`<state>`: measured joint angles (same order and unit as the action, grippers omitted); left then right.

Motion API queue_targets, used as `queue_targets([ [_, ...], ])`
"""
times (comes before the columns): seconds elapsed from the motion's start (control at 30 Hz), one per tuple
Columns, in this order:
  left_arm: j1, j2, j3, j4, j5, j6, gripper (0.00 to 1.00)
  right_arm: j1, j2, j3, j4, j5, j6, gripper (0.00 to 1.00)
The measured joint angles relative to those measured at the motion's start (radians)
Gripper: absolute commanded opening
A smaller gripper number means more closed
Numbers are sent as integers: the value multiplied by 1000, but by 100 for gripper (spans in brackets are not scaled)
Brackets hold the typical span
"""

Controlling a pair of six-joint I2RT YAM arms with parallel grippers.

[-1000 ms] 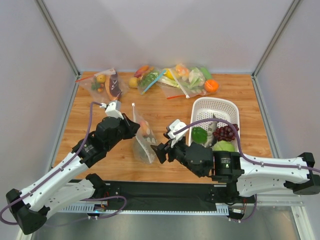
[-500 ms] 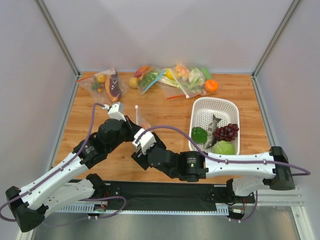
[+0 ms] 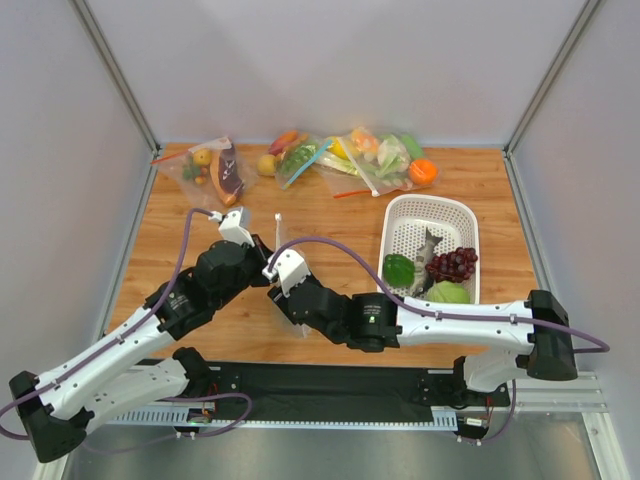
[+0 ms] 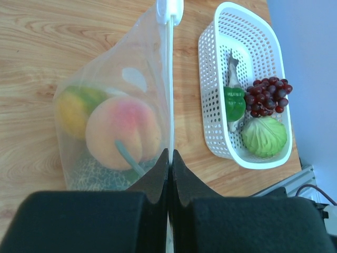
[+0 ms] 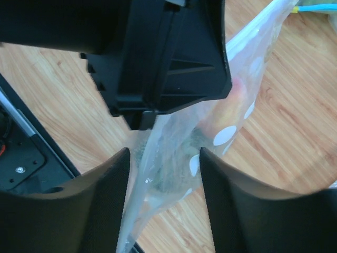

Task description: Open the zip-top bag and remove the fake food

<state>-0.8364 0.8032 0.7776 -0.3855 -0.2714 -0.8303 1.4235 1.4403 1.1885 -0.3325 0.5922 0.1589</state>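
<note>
The zip-top bag (image 4: 136, 79), clear with white dots, hangs upright over the table. My left gripper (image 4: 169, 154) is shut on its top strip, which runs away from the jaws to a white slider (image 4: 169, 10). Inside lies the fake food: an orange-red peach (image 4: 122, 132), a yellow fruit (image 4: 73, 108) and a grey-green bumpy ball (image 4: 92, 174). My right gripper (image 5: 164, 195) is open and straddles the bag (image 5: 174, 158) just under the left gripper's body, one finger on each side. In the top view both grippers meet at the bag (image 3: 277, 230), left (image 3: 262, 262) and right (image 3: 283, 290).
A white basket (image 3: 440, 210) stands to the right and holds a green pepper (image 3: 398, 268), purple grapes (image 3: 450, 264) and a pale cabbage (image 3: 447, 293). Plain clear bags of food (image 3: 350, 155) and another (image 3: 210, 168) lie along the back edge.
My right arm has swung left from beside the basket to the bag, and its jaws now straddle it, slightly narrower than before. The left gripper still holds the bag, shifted a little sideways.
</note>
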Motion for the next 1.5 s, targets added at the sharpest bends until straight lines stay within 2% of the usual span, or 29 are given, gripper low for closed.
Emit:
queue_targets([
  [0.07, 0, -7, 0, 0, 7, 2, 0, -8, 0, -7, 0, -2, 8, 25],
  [0.1, 0, -11, 0, 1, 12, 3, 5, -13, 0, -13, 0, -3, 18, 14],
  [0.2, 0, -35, -17, 26, 34, 11, 13, -18, -3, -28, 0, -5, 35, 0],
  [0.23, 0, -45, -28, 39, 38, 11, 18, -18, -8, -37, -1, -7, 39, 0],
  [0.27, 0, -59, -43, 54, 45, 14, 31, -18, -15, -48, 0, -8, 46, 0],
  [0.33, 0, -80, -68, 77, 59, 30, 50, -22, -34, -71, -2, -8, 55, 0],
  [0.37, 0, -87, -77, 87, 65, 35, 64, -25, -45, -81, -2, -10, 61, 0],
  [0.47, 0, -113, -92, 103, 70, 64, 79, -36, -90, -116, -3, -21, 80, 0],
  [0.5, 0, -126, -95, 108, 68, 78, 81, -40, -114, -132, -2, -29, 87, 0],
  [0.67, 5, -196, -121, 152, 51, 171, 85, -66, -267, -235, 0, -95, 126, 0],
  [0.87, 67, -216, -190, 288, 112, 303, 82, -126, -470, -365, 18, -225, 177, 0],
  [1.1, 139, -182, -351, 557, 371, 396, 79, -177, -626, -450, 30, -341, 219, 0],
  [1.33, 153, -19, -350, 758, 668, 431, 74, -202, -679, -489, 60, -444, 232, 0],
  [1.5, 222, 87, -319, 861, 882, 415, 73, -210, -707, -507, 69, -529, 233, 0],
])
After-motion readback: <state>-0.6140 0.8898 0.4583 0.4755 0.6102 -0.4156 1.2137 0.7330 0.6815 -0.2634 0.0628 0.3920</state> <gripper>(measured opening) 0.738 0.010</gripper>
